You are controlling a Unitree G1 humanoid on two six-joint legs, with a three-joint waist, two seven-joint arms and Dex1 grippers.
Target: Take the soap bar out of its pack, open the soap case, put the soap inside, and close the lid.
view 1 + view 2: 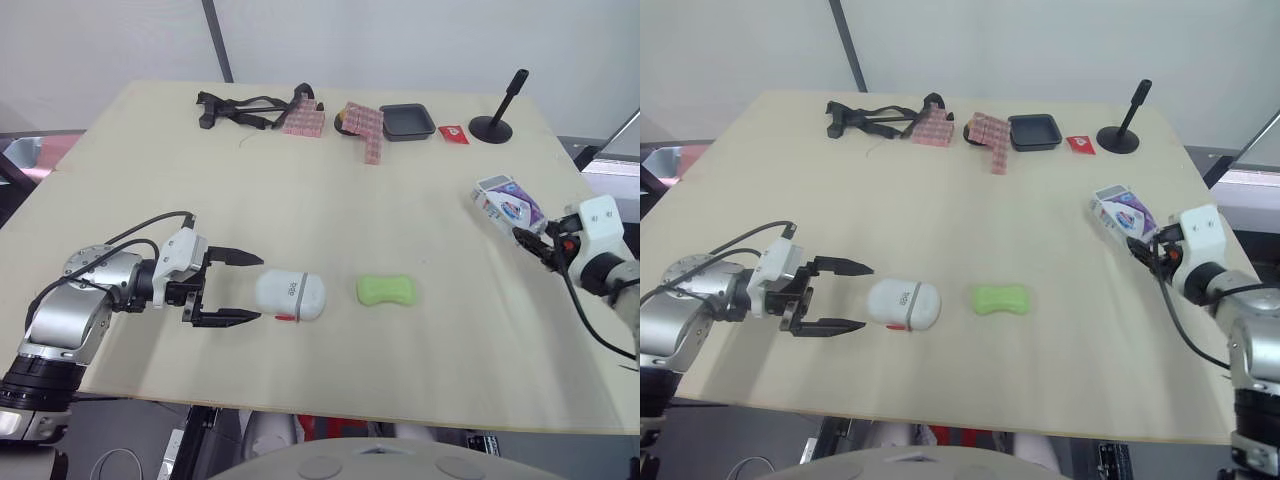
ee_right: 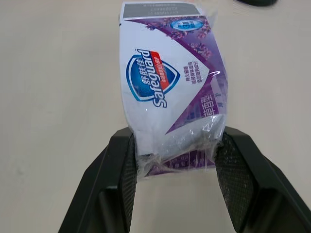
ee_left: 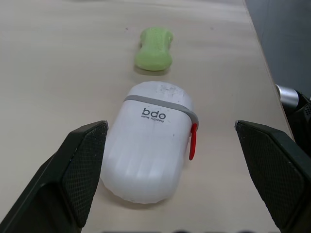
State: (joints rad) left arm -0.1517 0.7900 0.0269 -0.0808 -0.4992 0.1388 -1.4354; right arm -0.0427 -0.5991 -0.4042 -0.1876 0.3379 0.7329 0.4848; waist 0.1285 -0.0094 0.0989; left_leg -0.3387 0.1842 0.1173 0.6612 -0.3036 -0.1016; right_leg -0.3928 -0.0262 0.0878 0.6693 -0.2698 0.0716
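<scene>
Left hand (image 1: 256,287): released, with the two black fingers spread wide, held low over the near left part of the table (image 1: 300,200).
Soap case (image 3: 148,148): a white oval case with a grey band, a red clasp and "bdo" printed on it, laid flat on the table with its lid shut. Its near end lies just ahead of and below the left fingertips. A clear gap is seen on the clasp side.
Soap bar (image 1: 386,290): a green, waisted bar, unwrapped, laid flat on the table just to the right of the case and apart from it.
Right hand (image 2: 176,145): clenched on the soap pack, one end of which is pinched between the two fingers, at the right side of the table.
Soap pack (image 2: 170,87): a white and purple Safeguard wrapper, creased where it is gripped. It is held clear of the table.
Far edge, left to right: a black strap assembly (image 1: 240,108), two pink patterned packs (image 1: 303,120) (image 1: 366,125), a black tray (image 1: 407,121), a small red packet (image 1: 452,132) and a black stand with an upright post (image 1: 497,118), all well apart from both hands.
</scene>
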